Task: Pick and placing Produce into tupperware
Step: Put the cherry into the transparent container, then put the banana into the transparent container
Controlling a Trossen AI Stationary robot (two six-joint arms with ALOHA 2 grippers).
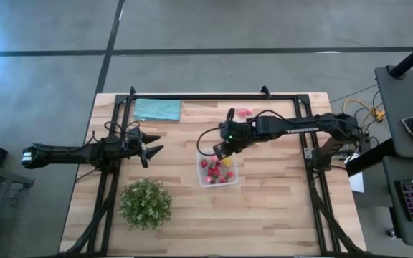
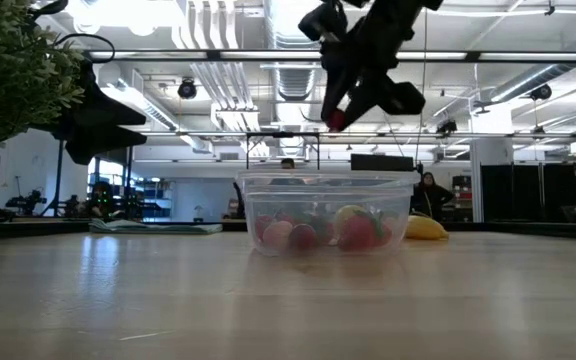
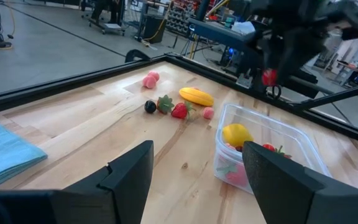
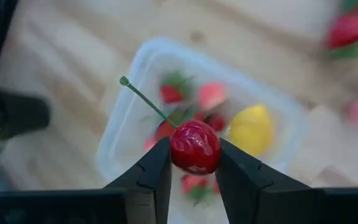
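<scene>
Right claw [image 4: 191,168] clamped on red cherry [image 4: 194,147], stem up, hanging above clear tupperware [image 1: 219,170] mid-bench, positioned for drop. Lemon [image 4: 251,129], strawberries already inside. Left claw [image 1: 148,150] waits open, near teal cloth [image 1: 157,110].

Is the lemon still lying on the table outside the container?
No, the lemon lies inside the container, beside red fruits, as the left wrist view shows.

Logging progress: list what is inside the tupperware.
Inside the tupperware: a yellow lemon and several red and pink strawberry-like pieces. Overlap hides the exact count. The right claw holds a cherry above it.
</scene>
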